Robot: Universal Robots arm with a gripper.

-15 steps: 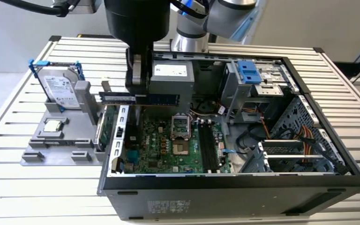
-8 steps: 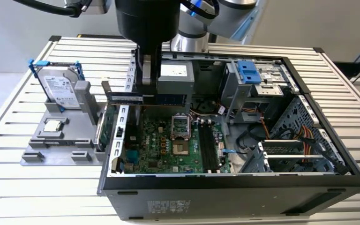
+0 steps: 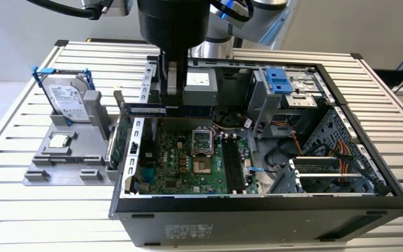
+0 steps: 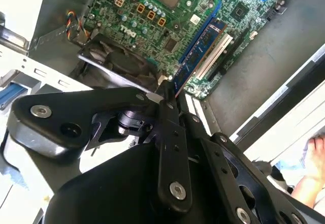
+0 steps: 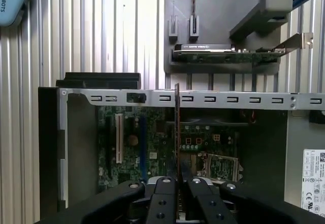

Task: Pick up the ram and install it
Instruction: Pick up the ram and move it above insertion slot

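Black gripper [image 5: 177,176] jaws pinch the ram [image 5: 177,127]; I see this in both wrist views. The thin stick hangs over the open case [image 3: 257,220], above the green motherboard [image 3: 187,168], not seated. In the exterior view the gripper is over the case's far side. A hard drive [image 3: 67,97] stands outside, on the exterior view's left.

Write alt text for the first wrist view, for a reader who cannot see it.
The gripper holds the ram, seen edge-on, over an open computer case with its motherboard showing. Beyond it, a grey tray on the slatted table carries a green card.
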